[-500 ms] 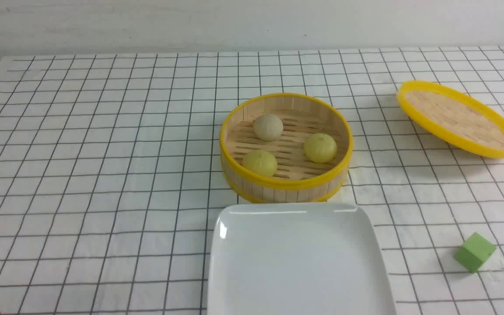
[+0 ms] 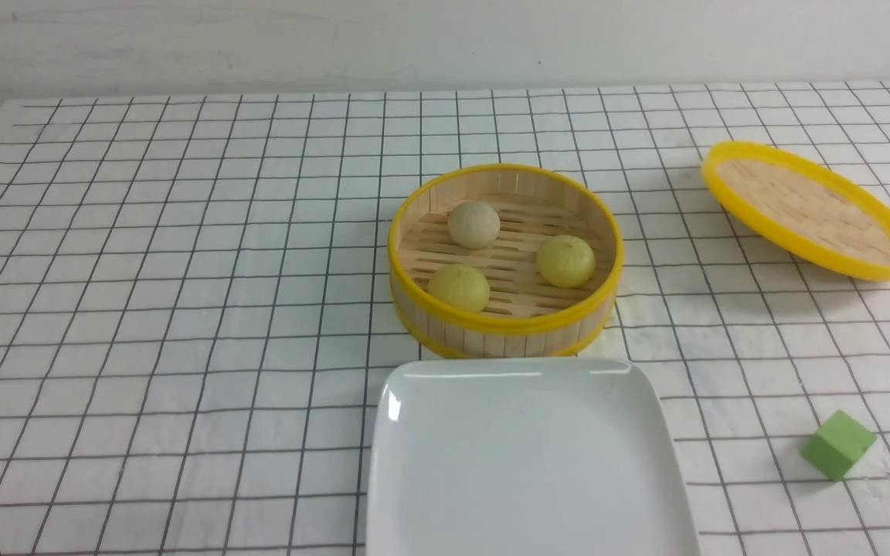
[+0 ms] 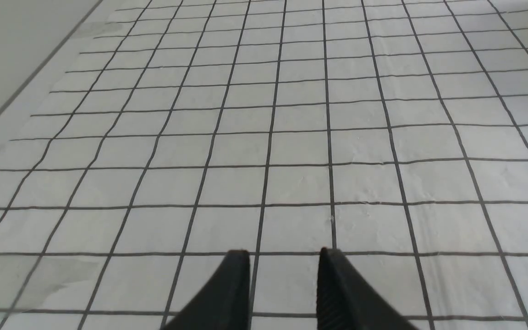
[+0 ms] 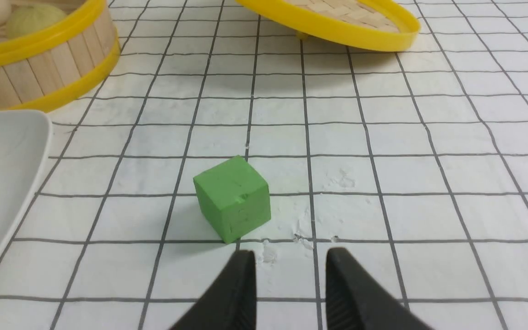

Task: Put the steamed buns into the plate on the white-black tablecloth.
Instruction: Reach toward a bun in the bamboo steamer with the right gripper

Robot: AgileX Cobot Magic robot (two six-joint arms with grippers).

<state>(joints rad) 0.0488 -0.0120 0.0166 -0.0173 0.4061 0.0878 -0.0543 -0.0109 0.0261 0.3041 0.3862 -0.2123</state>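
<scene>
All three buns [image 2: 565, 261] are down in the steamer basket [image 2: 503, 324] and none are in the plate [image 2: 530, 463] yet, so I'd say the job has barely started. The basket sits at 12 o'clock from the plate, just beside its far rim, both on the checked tablecloth [image 2: 182, 309] covering the tabletop. Inside the basket, the beige bun [image 2: 473, 225] is around 10 o'clock, one yellow-green bun [image 2: 458, 287] is at 8 and the other is at 3. They look light, soft and a bit squishy with smooth domes, so I'd go gentle: come straight down and pinch low across the widest part, not the slippery top. The one at 8 o'clock sits close to the basket wall, so there's not much finger room there. I'd line the jaws up along the wall, then lift clear of the rim before swinging over. The plate is glossy with a raised rim, so set them down instead of dropping them. There's loads of open cloth at 9 o'clock. The tilted lid [image 2: 808, 207] is at 2 o'clock from the basket, and the green cube [image 2: 839, 445] is at 3 o'clock from the plate, right in front of the right pincer [image 4: 290, 254]. The left pincer [image 3: 284, 254] is over bare cloth. Both are parted to a medium gap and hold nothing.
</scene>
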